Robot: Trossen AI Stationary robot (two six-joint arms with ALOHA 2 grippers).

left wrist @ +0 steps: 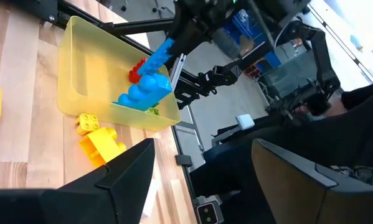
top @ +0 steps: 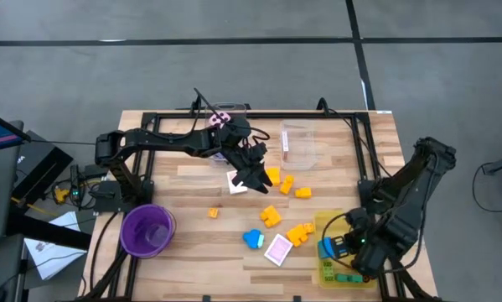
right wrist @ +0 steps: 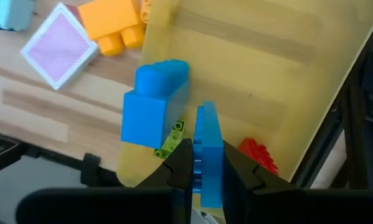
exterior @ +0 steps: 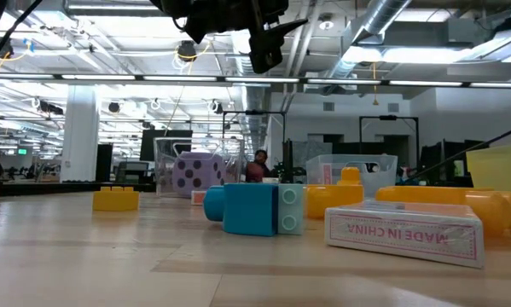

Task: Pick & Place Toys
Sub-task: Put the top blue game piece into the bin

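Observation:
My right gripper (right wrist: pixel 206 163) hangs over the yellow tray (right wrist: pixel 267 74) at the table's near right and is shut on a thin blue block (right wrist: pixel 206 127). In the tray stand a bigger blue block (right wrist: pixel 154 106), a red piece (right wrist: pixel 258 155) and a green piece (right wrist: pixel 172 140). My left gripper (top: pixel 255 178) is open above the table's middle with nothing between its fingers. Orange and yellow blocks (top: pixel 286 183) lie scattered on the table. A blue block (top: pixel 253 239) and a pink card (top: pixel 278 249) lie near the tray. My right gripper pinches the thin blue block's two flat sides (right wrist: pixel 205 155) between its two fingers. The fingers come from above and point down. The block sticks out past the fingertips over the tray's inside (left wrist: pixel 161 53). Whether its lower end touches the bigger blue block, I cannot tell.
A purple cup (top: pixel 147 228) stands at the near left. A clear box (top: pixel 301 143) stands at the far middle, and another (top: pixel 221 117) holds a dotted dice (exterior: pixel 195 175). Two yellow blocks (left wrist: pixel 99 134) lie just outside the tray's wall. Bare wood lies between the cup and the toys.

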